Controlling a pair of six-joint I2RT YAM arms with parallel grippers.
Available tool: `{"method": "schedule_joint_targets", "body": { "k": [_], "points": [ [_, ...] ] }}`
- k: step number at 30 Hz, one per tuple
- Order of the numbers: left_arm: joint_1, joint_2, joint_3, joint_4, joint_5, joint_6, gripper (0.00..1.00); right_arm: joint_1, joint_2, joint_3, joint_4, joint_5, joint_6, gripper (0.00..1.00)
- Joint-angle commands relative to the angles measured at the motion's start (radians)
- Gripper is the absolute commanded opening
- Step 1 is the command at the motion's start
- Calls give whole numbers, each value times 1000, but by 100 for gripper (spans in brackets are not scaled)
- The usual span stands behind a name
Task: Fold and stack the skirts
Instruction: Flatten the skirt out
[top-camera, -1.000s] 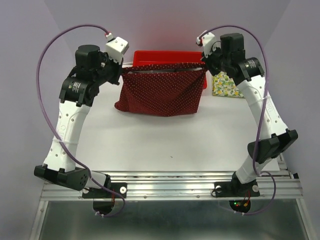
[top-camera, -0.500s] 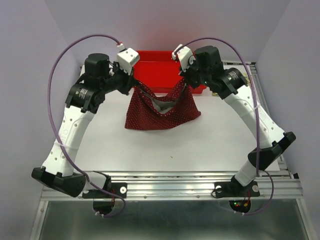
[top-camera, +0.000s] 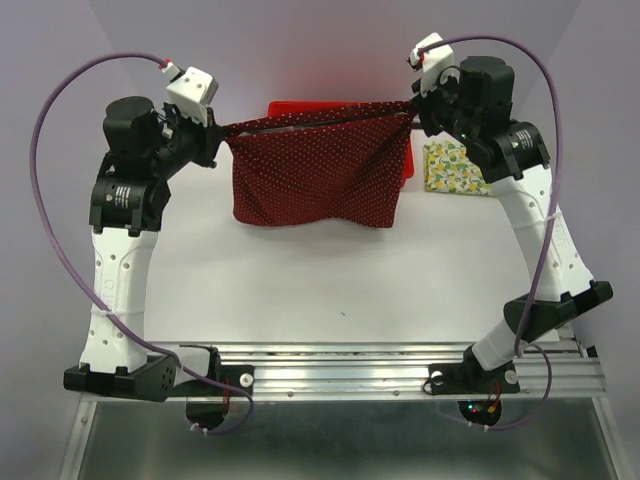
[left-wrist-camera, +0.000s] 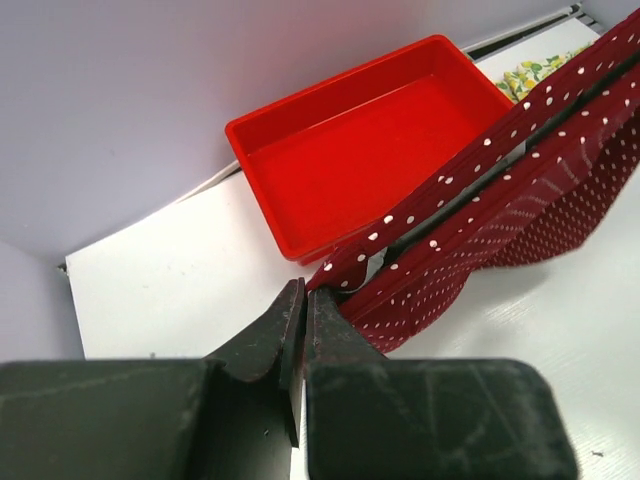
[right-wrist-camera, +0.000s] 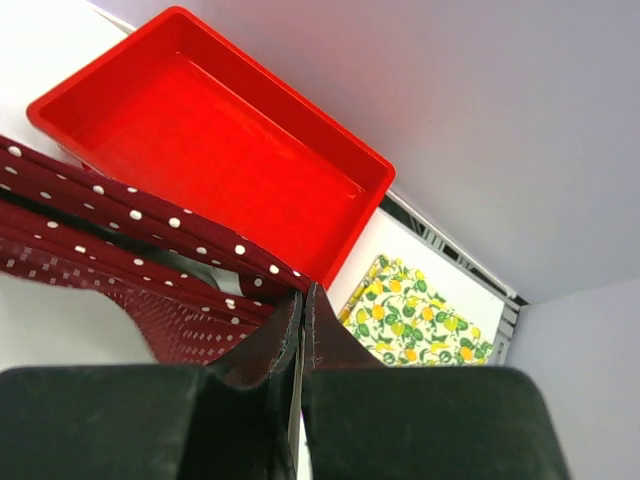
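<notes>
The dark red dotted skirt (top-camera: 318, 175) hangs stretched taut in the air between both grippers, its lower edge near the table. My left gripper (top-camera: 222, 131) is shut on its left waistband corner (left-wrist-camera: 345, 272), and my right gripper (top-camera: 411, 108) is shut on the right waistband corner (right-wrist-camera: 270, 272). The waistband runs tight from one to the other. The lemon-print skirt (top-camera: 455, 168) lies folded flat on the table at the far right, also seen in the right wrist view (right-wrist-camera: 425, 315) and the left wrist view (left-wrist-camera: 530, 72).
A red plastic tray (top-camera: 300, 108) stands at the back middle, behind the hanging skirt, with nothing in it (left-wrist-camera: 370, 140) (right-wrist-camera: 210, 140). White tabletop (top-camera: 330, 270) stretches in front. Purple walls close the back and sides.
Both grippers have swung apart after coming together half a second ago. The dark red skirt went from sagging between them to stretched flat and taut.
</notes>
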Motion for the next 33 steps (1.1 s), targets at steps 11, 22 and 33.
{"method": "schedule_joint_targets", "body": {
  "k": [11, 22, 33],
  "points": [
    [42, -197, -13, -18, -84, 216, 0, -62, -149, 58, -100, 219, -166, 1],
    [40, -143, -35, 26, -170, 103, 0, -62, -111, -36, 1, 292, -153, 1],
    [42, 298, 401, 247, -198, -12, 0, -111, 289, 386, 317, 390, -235, 1]
  ]
}}
